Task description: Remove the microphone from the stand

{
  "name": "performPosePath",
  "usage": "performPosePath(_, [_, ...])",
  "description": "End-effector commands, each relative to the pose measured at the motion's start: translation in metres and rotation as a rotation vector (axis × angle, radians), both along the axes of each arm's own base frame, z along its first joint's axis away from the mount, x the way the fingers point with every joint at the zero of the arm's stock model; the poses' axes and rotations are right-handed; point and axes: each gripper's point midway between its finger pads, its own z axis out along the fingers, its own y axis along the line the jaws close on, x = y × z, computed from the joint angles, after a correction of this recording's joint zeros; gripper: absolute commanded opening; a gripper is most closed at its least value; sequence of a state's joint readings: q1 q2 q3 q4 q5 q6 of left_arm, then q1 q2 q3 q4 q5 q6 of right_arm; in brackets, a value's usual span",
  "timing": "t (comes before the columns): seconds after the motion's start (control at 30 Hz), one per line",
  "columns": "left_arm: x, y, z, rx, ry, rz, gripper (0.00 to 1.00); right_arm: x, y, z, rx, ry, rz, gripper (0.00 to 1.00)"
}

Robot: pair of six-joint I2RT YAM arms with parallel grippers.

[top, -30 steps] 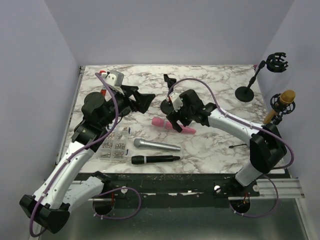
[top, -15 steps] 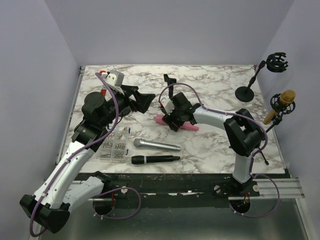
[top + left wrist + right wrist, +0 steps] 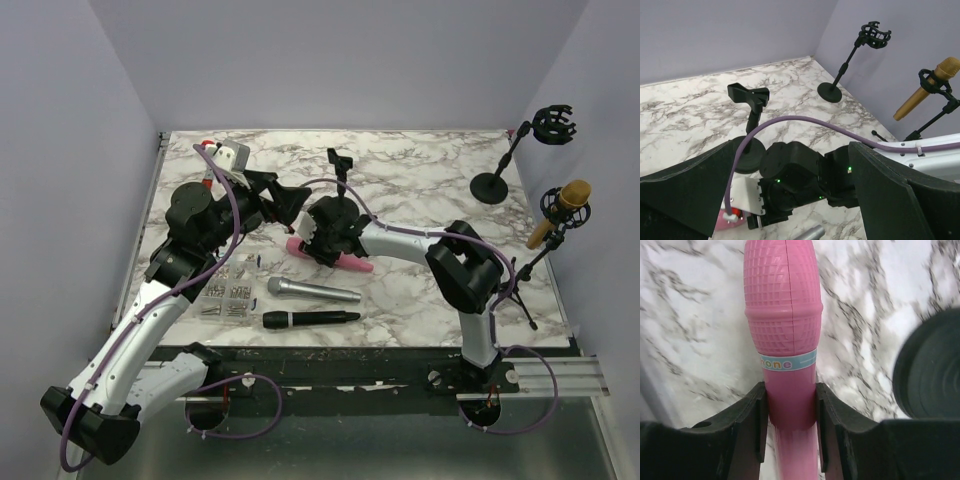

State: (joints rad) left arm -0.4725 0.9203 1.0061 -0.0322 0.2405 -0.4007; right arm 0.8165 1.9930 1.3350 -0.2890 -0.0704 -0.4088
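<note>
A gold microphone (image 3: 566, 203) (image 3: 926, 88) sits tilted in the clip of a black tripod stand (image 3: 521, 291) (image 3: 941, 107) at the table's right edge, with neither gripper near it. A pink microphone (image 3: 354, 264) (image 3: 784, 315) lies on the marble at centre. My right gripper (image 3: 321, 240) (image 3: 790, 396) is shut on its handle just below the head, pads pressed to both sides. My left gripper (image 3: 286, 201) (image 3: 800, 200) hovers wide open just left of the right wrist and holds nothing.
An empty shock-mount stand (image 3: 491, 186) (image 3: 830, 92) stands at the back right. A small clip stand (image 3: 337, 164) (image 3: 752, 99) is behind the right wrist, its round base (image 3: 931, 371) close to the pink microphone. A silver microphone (image 3: 312, 291), a black microphone (image 3: 310, 319) and small metal parts (image 3: 225, 296) lie near the front.
My right gripper has closed onto the pink microphone's handle, and wrist and microphone have shifted a little to the left. The left arm has stayed where it was.
</note>
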Motion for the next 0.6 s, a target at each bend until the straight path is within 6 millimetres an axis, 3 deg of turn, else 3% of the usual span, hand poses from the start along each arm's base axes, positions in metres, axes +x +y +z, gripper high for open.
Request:
performPosePath(0.0, [-0.001, 0.000, 0.011, -0.009, -0.029, -0.007, 0.99, -0.026, 0.016, -0.025, -0.061, 0.046, 0.111, 0.30])
performPosePath(0.37, [-0.001, -0.002, 0.009, -0.009, -0.021, -0.014, 0.99, -0.051, 0.029, -0.029, -0.101, 0.063, 0.246, 0.38])
performPosePath(0.57, [0.001, -0.003, 0.006, -0.004, -0.014, -0.014, 0.99, -0.046, 0.030, -0.026, -0.098, 0.044, 0.219, 0.54])
